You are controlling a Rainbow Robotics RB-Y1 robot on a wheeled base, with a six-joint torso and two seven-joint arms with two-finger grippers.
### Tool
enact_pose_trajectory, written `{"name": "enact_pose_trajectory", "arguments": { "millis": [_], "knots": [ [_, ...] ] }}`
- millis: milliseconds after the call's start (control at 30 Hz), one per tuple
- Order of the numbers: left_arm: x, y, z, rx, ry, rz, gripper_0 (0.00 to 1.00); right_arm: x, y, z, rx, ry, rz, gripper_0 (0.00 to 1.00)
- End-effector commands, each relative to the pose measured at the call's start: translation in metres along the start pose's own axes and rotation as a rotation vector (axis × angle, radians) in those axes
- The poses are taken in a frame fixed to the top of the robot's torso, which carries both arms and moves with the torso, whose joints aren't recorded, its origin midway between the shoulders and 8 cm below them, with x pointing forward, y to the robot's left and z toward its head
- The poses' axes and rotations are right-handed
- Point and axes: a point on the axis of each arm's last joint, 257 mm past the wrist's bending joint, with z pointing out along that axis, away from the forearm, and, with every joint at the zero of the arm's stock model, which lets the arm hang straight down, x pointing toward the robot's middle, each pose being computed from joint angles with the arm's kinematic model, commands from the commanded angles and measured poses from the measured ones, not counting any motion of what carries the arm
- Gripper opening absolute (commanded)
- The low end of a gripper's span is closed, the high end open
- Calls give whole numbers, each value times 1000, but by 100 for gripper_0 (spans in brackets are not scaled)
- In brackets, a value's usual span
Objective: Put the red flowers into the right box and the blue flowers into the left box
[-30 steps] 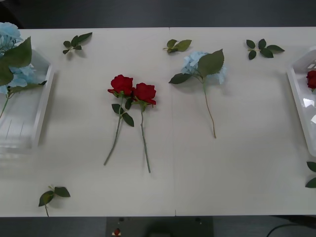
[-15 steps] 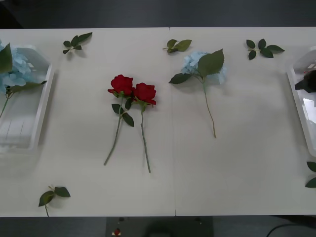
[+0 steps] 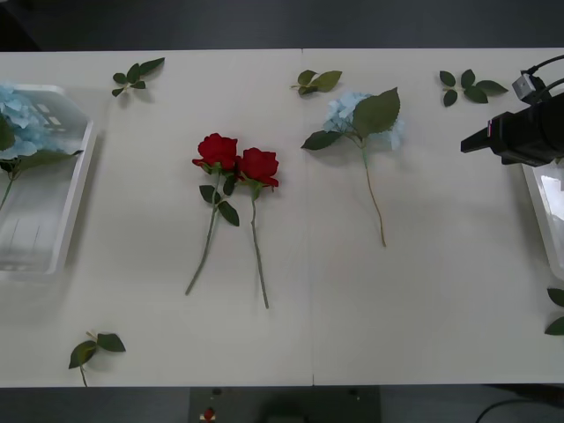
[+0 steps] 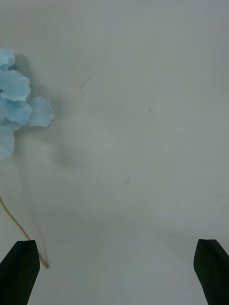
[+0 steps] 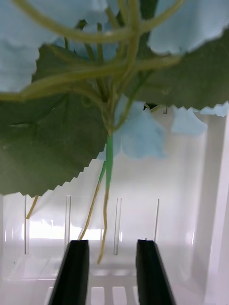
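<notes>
Two red flowers (image 3: 238, 163) lie side by side mid-table, stems toward me. One blue flower (image 3: 361, 113) lies to their right; its petals (image 4: 16, 102) and stem also show in the right wrist view. My right gripper (image 4: 114, 276) is open, hovering over bare table beside that flower. The right arm (image 3: 520, 132) reaches in above the right box (image 3: 542, 203). More blue flowers (image 3: 18, 119) lie in the left box (image 3: 75, 189). My left gripper (image 5: 112, 271) hangs over that box with its fingers apart, a stem tip (image 5: 101, 257) dangling loose between them.
Loose green leaf sprigs lie at the back left (image 3: 137, 75), back middle (image 3: 317, 81), back right (image 3: 471, 86), front left (image 3: 92, 348) and at the right edge (image 3: 557, 313). The table in front of the flowers is bare.
My right arm has come in from the right edge and moved left over the right box, covering the rose there. The blue flowers at the left have dropped lower into the left box.
</notes>
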Motion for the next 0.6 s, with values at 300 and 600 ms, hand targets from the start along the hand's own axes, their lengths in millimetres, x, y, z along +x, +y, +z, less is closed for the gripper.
{"name": "enact_pose_trajectory", "arguments": {
  "millis": [300,600],
  "knots": [
    [-30,-22,-32,26,-26,193,100,-23,108,8,-12,-51,44,95],
    [-53,-88,-40,159,-89,319,100,-8,153,42,172,-99,-106,95]
  ]
}}
